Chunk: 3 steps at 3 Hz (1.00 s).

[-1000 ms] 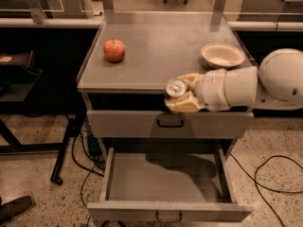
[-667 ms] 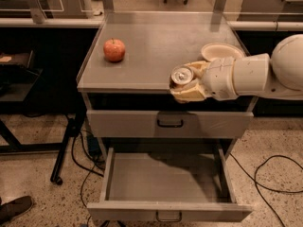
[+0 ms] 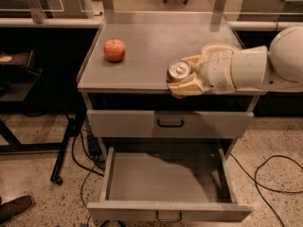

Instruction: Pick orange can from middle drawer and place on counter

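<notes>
My gripper [image 3: 182,77] reaches in from the right and is shut on the orange can [image 3: 179,71]. The can is tilted, its silver lid showing, over the front edge of the counter [image 3: 156,41], right of centre. I cannot tell whether it touches the surface. The middle drawer [image 3: 165,178] is pulled open below and holds nothing. The drawer front above it [image 3: 169,123] is closed.
A red apple [image 3: 114,49] sits on the counter's left side. A cream bowl [image 3: 218,48] sits at the right, partly behind my arm. Dark side tables flank the cabinet. Cables lie on the floor at both sides. A shoe [image 3: 14,208] shows at the lower left.
My gripper has lifted the can from in front of the upper drawer to the counter's front edge and moved it slightly forward over the top.
</notes>
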### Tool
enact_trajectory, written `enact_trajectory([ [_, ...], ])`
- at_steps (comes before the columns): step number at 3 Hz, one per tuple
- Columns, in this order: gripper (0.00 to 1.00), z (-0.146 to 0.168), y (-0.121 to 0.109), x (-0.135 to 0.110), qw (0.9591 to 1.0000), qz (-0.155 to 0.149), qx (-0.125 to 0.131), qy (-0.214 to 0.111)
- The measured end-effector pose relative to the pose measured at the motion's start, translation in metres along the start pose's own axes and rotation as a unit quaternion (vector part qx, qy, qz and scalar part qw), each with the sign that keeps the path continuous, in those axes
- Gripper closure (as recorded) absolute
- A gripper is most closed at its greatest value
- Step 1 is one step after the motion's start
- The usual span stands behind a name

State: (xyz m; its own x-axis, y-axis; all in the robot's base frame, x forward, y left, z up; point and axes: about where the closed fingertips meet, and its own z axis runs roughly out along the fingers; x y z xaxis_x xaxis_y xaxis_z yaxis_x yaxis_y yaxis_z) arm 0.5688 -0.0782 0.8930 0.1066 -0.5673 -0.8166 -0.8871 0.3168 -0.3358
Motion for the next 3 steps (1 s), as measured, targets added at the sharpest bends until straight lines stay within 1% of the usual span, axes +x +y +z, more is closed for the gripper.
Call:
enact_trajectory([
  [1, 1.00, 0.009, -0.026, -0.022, 0.9998, -0.008, -0.015, -0.011],
  [2, 1.00, 0.027, -0.062, -0.061, 0.9989, -0.027, -0.029, -0.026],
  [3, 1.00, 0.025, -0.079, -0.087, 0.9981, -0.039, -0.020, -0.043],
])
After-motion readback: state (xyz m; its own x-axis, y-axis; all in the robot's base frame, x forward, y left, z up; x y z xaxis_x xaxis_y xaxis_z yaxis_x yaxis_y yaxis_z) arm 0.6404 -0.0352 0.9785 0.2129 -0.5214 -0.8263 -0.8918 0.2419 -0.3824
